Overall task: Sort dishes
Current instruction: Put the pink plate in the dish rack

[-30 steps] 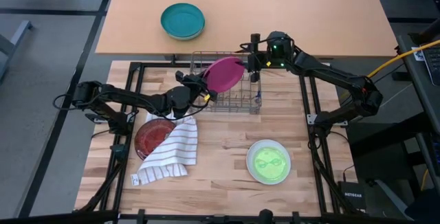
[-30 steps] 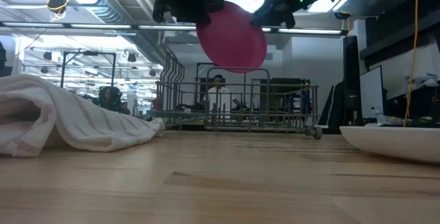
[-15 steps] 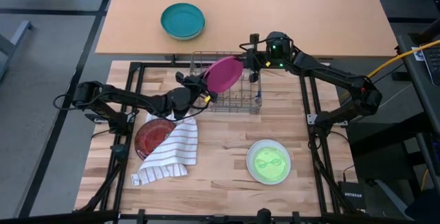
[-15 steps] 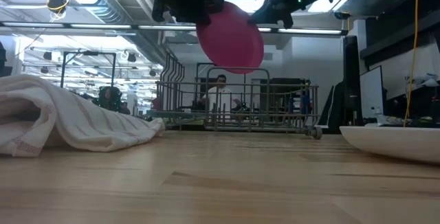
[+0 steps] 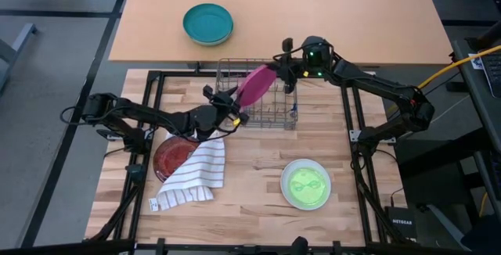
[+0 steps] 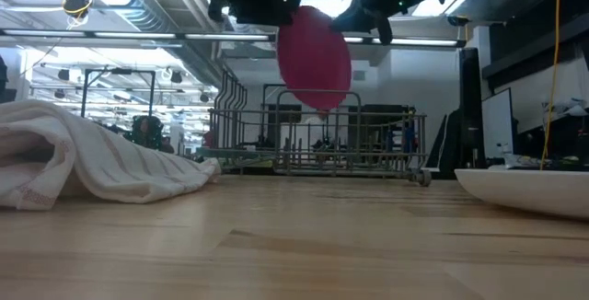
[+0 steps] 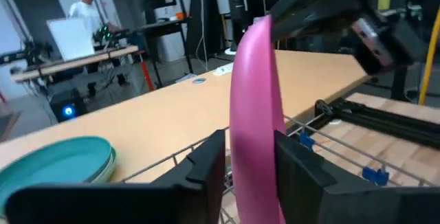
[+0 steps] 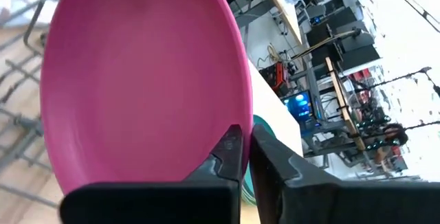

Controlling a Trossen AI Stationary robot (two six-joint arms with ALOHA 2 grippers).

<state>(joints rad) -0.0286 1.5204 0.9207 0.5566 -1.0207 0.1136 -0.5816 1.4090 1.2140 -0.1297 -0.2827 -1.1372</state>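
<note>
progress: none racked yet | pink plate [image 5: 255,85] edge-up over dish rack [image 5: 278,118], right claw [image 8: 242,157] clamped on its rim, left claw [image 7: 249,165] apart around it (handover) | left: dark red plate [image 5: 174,152] under cloth [image 5: 196,173], green plate [image 5: 305,183] on worktop [image 5: 250,208]

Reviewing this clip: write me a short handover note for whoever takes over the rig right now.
Right gripper: shut on the pink plate, held on edge above the wire rack.
Left gripper: fingers open either side of the plate's rim, not clamping.
Dark red plate: on the table, partly under the striped cloth.
Green plate: flat on the table.
Done: nothing racked yet.
Left: rack all three plates.
</note>
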